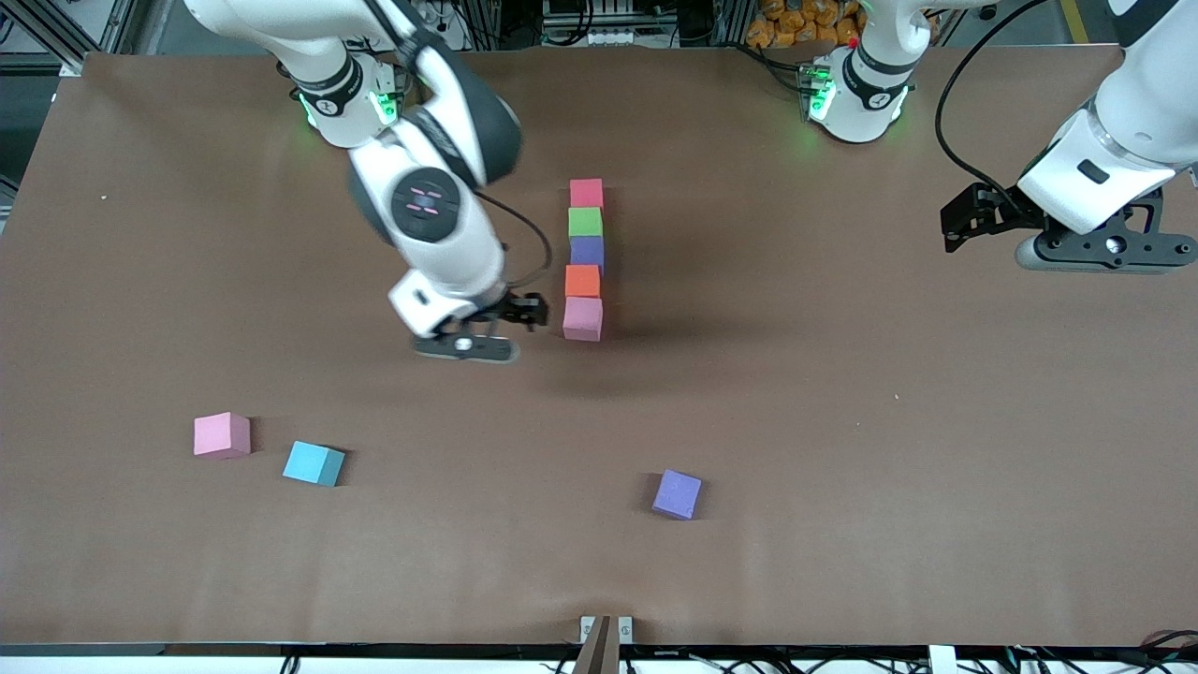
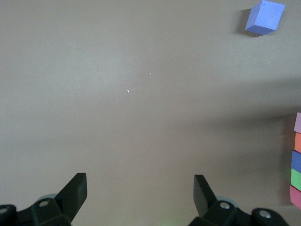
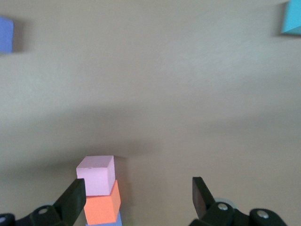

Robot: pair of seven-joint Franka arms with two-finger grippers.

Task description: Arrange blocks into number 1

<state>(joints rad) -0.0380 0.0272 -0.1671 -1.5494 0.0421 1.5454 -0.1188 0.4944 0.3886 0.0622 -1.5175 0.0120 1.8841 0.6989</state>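
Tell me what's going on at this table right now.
Two arms are building a 1 from foam blocks. A line of five runs down the middle: red, green, purple, orange and pink at the end nearest the front camera. The right gripper is open, beside that pink block and holding nothing. The left gripper waits, open, at its end of the table. Three loose blocks lie nearer the camera: pink, light blue, purple.

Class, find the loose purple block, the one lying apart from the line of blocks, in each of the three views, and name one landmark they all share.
Front view: purple block low in the picture, nearer the camera than the line.
Left wrist view: at the upper right corner.
Right wrist view: cut off at the upper left edge.
Shared landmark: the line of blocks, seen in all three views.
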